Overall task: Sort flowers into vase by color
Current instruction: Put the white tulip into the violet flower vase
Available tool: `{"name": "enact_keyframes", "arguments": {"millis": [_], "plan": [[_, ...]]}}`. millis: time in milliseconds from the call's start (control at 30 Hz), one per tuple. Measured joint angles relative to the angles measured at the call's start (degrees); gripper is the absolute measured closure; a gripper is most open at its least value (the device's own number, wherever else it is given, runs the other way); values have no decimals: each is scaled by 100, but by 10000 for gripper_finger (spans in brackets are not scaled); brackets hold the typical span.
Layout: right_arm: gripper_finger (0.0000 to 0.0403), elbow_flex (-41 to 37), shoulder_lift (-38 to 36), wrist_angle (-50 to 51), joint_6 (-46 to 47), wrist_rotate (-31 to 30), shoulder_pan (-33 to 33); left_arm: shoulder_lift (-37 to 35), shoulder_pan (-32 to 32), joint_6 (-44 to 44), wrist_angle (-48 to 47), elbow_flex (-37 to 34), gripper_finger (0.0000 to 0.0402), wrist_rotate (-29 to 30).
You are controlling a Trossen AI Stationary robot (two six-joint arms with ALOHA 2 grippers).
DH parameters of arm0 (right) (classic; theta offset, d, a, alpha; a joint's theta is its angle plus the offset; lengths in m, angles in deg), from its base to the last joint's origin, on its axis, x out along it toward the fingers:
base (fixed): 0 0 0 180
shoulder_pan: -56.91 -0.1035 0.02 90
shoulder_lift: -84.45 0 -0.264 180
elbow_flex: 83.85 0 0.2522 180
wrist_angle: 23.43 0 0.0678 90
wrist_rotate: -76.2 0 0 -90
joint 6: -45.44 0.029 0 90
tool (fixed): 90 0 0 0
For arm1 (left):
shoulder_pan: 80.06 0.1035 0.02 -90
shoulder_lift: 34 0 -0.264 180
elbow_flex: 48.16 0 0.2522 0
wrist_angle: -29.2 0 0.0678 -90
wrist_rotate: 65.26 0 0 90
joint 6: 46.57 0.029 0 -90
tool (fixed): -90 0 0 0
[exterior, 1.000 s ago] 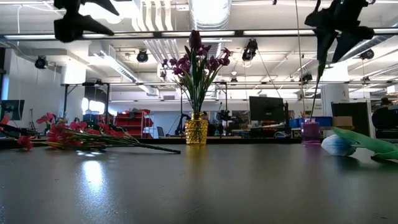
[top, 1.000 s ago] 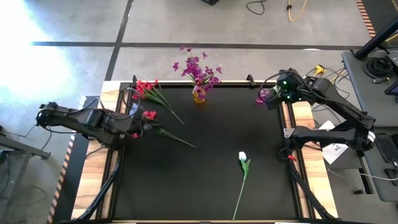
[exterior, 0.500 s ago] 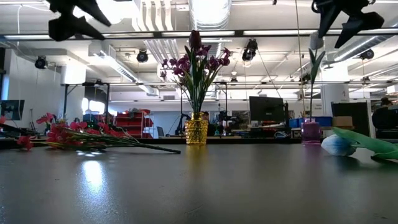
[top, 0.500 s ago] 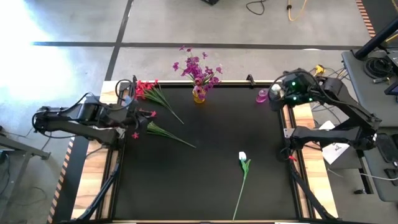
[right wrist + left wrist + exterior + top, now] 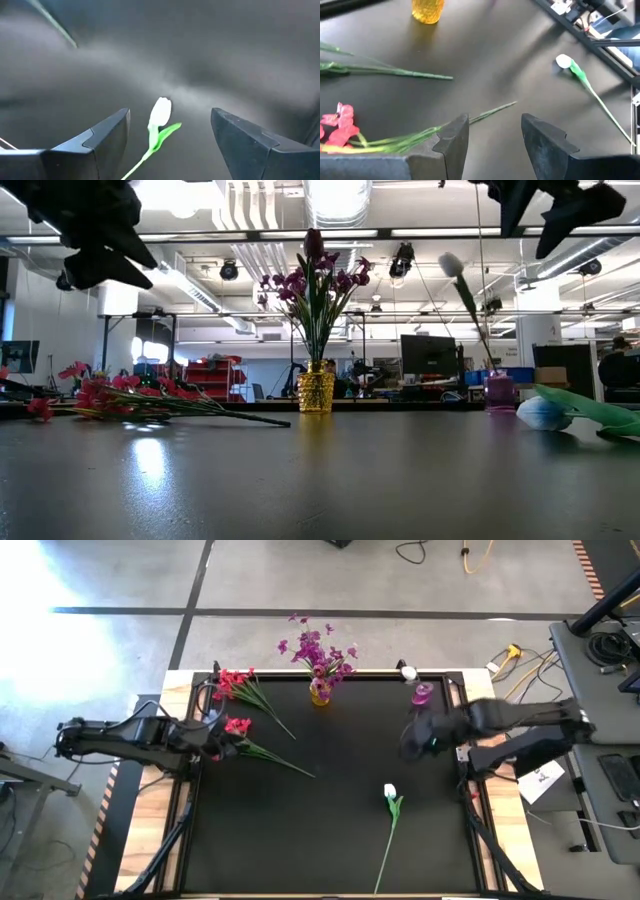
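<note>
A yellow vase (image 5: 320,693) at the table's far edge holds purple flowers (image 5: 317,648). To its right, a small purple vase (image 5: 422,693) holds one white bud (image 5: 450,265), whose stem leans. A red flower (image 5: 238,726) lies on the table at the left, its stem running toward the middle. My left gripper (image 5: 225,740) hovers open above this flower (image 5: 340,130). A red bunch (image 5: 235,680) lies farther back. A white tulip (image 5: 390,792) lies at the near right. My right gripper (image 5: 410,740) hangs open above the table; this tulip (image 5: 161,111) shows between its fingers, well below them.
Wooden side rails (image 5: 495,720) and the arms' bases flank the black table top (image 5: 340,830). Bare table top lies between the red stems and the white tulip. Cables and equipment sit off the table's right side.
My right gripper has moved away from the purple vase, first to the right, then toward the table's near left, out over the table top. The white flower it hung over the vase now stands in it, leaning. My left gripper has come down a little over the red flower.
</note>
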Motion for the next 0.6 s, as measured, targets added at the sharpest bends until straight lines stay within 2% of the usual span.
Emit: {"name": "enact_keyframes", "arguments": {"millis": [167,267,433,533,600], "plan": [[133,-1,808,-81,989,-68,-1144,-223,-2,311,302,-129,235,2],[133,-13,1418,-101,1525,115,-1633,-262,-2,546,476,-136,235,2],[134,-15,2415,-639,1899,616,-1922,-274,-5,912,619,-74,235,4],[143,-51,2877,-914,1889,848,-1933,-275,-7,1132,628,-8,235,1],[153,-161,3150,-1082,1822,1206,-1909,-279,-7,1291,631,52,235,-89]]}}
